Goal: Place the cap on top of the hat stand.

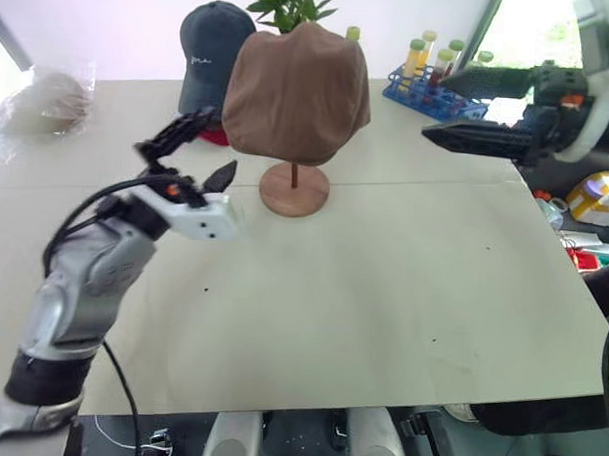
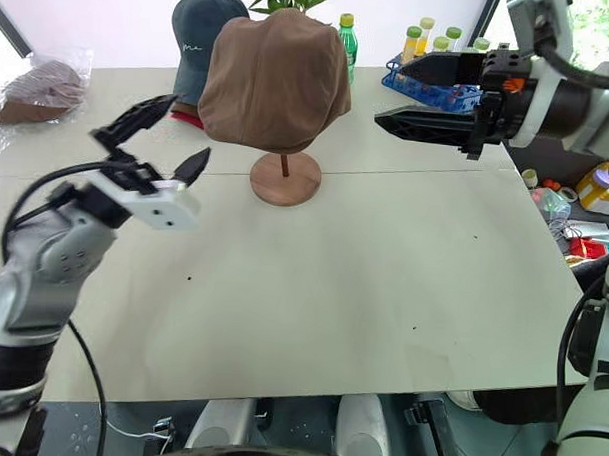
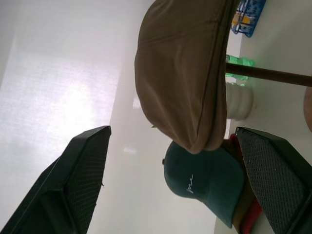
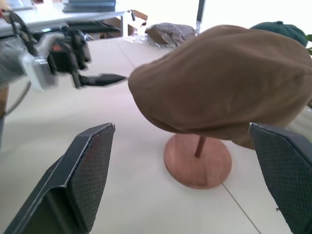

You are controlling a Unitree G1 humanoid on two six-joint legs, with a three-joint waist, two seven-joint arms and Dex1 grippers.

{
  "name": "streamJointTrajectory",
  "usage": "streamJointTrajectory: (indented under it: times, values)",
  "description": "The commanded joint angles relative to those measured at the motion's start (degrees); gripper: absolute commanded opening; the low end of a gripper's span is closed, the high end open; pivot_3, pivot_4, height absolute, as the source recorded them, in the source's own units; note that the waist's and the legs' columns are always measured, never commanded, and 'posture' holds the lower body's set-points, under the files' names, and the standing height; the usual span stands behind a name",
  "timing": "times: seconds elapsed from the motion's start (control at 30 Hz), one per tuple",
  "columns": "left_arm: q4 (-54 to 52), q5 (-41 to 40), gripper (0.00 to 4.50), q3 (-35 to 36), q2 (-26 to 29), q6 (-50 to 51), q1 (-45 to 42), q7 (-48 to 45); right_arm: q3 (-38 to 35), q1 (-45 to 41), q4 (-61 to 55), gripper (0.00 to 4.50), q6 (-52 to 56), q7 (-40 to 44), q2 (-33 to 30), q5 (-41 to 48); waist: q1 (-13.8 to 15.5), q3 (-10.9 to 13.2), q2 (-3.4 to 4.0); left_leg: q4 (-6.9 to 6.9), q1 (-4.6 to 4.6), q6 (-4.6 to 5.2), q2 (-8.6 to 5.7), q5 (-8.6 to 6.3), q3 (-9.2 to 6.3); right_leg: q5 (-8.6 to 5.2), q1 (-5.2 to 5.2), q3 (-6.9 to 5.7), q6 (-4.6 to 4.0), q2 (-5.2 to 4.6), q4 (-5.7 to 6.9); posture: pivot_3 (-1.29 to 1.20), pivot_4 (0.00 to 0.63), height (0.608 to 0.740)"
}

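Resting on top of the hat stand, the cap covers its top disc, long axis running front to back. Left hand hangs released just left of the cap, nearer; right hand, also released, hovers right of it.

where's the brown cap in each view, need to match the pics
Left eye view: cap top centre, on the hat stand.
Right eye view: cap top, left of centre.
Left wrist view: cap upper middle.
Right wrist view: cap centre right.
Shared landmark: dark blue baseball cap behind it.
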Motion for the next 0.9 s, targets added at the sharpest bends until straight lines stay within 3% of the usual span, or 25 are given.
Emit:
streamJointTrajectory:
  times: [0.03, 0.17, 0.27, 0.47, 0.57, 0.73, 0.9]
  values:
    - [-1.8, -18.7, 4.28, 7.4, 3.1, -5.6, 7.3, -7.9, 1.1, 0.6, -0.9, 4.50, -4.8, 2.5, -1.1, -3.3, 0.0, 0.0, 0.01, 0.00, 0.01, 0.00, 0.05, 0.00, 0.01, 0.00, 0.00, 0.01, -0.01, -0.01, 0.00, 0.00, 0.150, 0.740]
    - [0.8, -31.4, 4.28, 13.4, 8.3, -0.1, 17.6, -20.1, 3.2, 1.6, 0.0, 4.50, -9.2, 4.4, -1.0, -7.0, -0.1, 0.0, 0.02, -0.01, 0.00, -0.02, 0.10, -0.01, 0.10, -0.11, -0.06, 0.05, -0.25, -0.02, -0.03, 0.00, 0.150, 0.740]
    - [9.9, -43.7, 4.28, 20.7, 17.0, 19.6, 21.9, -33.6, 6.0, 2.1, 0.8, 4.50, -15.1, 5.5, 0.2, -11.6, -0.1, 0.0, 0.05, 0.00, 0.00, -0.03, 0.08, -0.02, 0.12, -0.12, -0.08, 0.05, -0.29, 0.08, -0.07, 0.00, 0.150, 0.740]
    - [19.5, -70.0, 4.28, 25.5, 29.7, 52.5, 5.8, -44.0, 9.0, 2.4, -1.5, 4.50, -23.3, 3.5, 3.2, -18.5, 0.0, 0.0, 0.00, 0.07, -0.11, -0.06, 0.45, -0.03, 0.10, -0.17, -0.10, 0.06, -0.22, 0.35, -0.23, 0.00, 0.150, 0.740]
    - [20.8, -79.9, 4.28, 24.8, 34.9, 62.3, -2.3, -50.1, 9.9, 3.7, -6.9, 4.50, -23.2, 0.4, 6.0, -19.6, -0.5, 0.0, 0.00, -0.05, -0.09, -0.06, 0.42, -0.03, 0.27, -0.02, -0.17, 0.22, -0.36, 0.36, -0.22, 0.00, 0.150, 0.740]
    - [21.4, -85.6, 4.28, 20.3, 39.4, 68.1, -11.6, -55.6, 13.1, 6.7, -13.6, 4.50, -28.5, -9.6, 12.7, -28.1, -1.6, 0.0, 0.00, -0.16, -0.05, -0.07, 0.52, -0.04, 0.25, 0.08, -0.27, 0.23, -0.20, 0.71, -0.09, 0.00, 0.150, 0.740]
    - [24.3, -85.7, 4.28, 11.3, 38.3, 70.0, -25.1, -54.9, 18.4, 7.0, -11.9, 4.50, -37.6, -19.9, 20.4, -40.2, -1.7, 0.0, 0.00, -0.08, 0.01, -0.11, 0.74, -0.01, 0.26, 0.17, -0.31, 0.30, -0.36, 0.96, 0.00, 0.00, 0.150, 0.740]
